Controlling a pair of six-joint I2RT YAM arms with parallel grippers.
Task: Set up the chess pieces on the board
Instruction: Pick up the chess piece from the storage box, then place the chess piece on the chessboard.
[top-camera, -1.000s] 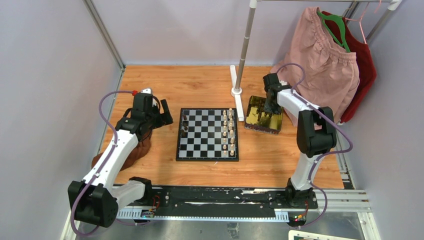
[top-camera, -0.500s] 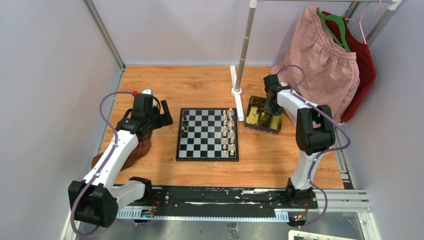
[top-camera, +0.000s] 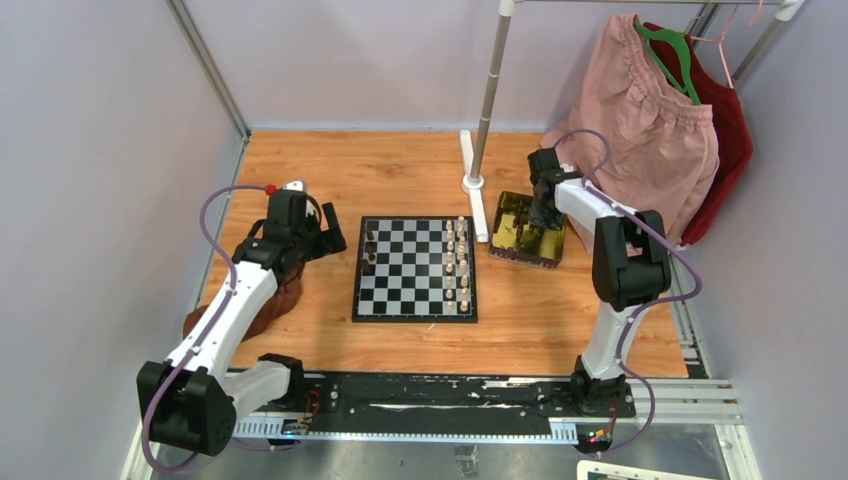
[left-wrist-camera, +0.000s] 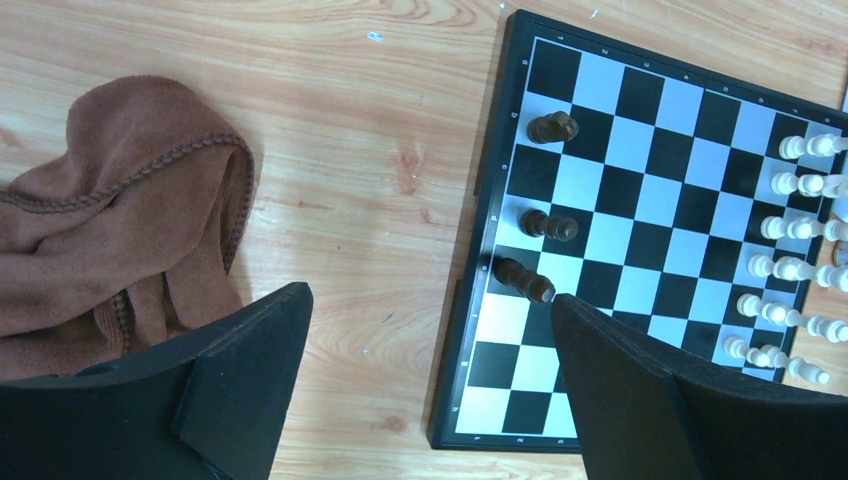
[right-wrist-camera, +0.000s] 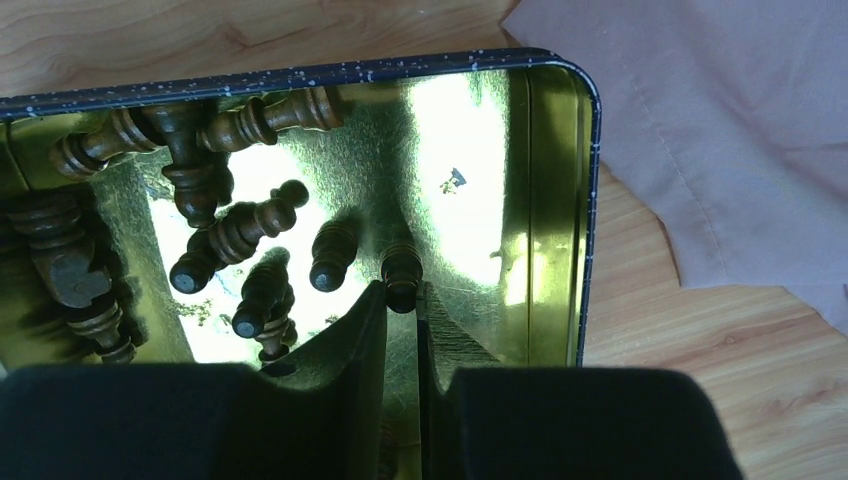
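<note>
Two arms flank the board (top-camera: 414, 268) at mid-table, the gold tray (top-camera: 527, 259) just right of it: your left gripper (left-wrist-camera: 428, 296) hangs spread wide by three dark pieces (left-wrist-camera: 530, 225) at the board's left edge, your right gripper (right-wrist-camera: 402, 295) pinches one dark piece (right-wrist-camera: 402, 270) in the tray, and cream pieces (top-camera: 455, 262) line the board's right side.

1. Left arm (top-camera: 225, 310) and right arm (top-camera: 606, 345) were built of white tubular links with bulky black joint housings.
2. A purple left cable (top-camera: 205, 215) with a red fitting and a purple right cable (top-camera: 690, 285) looped along the arms.
3. Left gripper (left-wrist-camera: 428, 296) and right gripper (right-wrist-camera: 400, 292) had flat, matte black fingers (left-wrist-camera: 240, 370).
4. Both bases sat on a black rail (top-camera: 430, 392) at the near edge.
</note>
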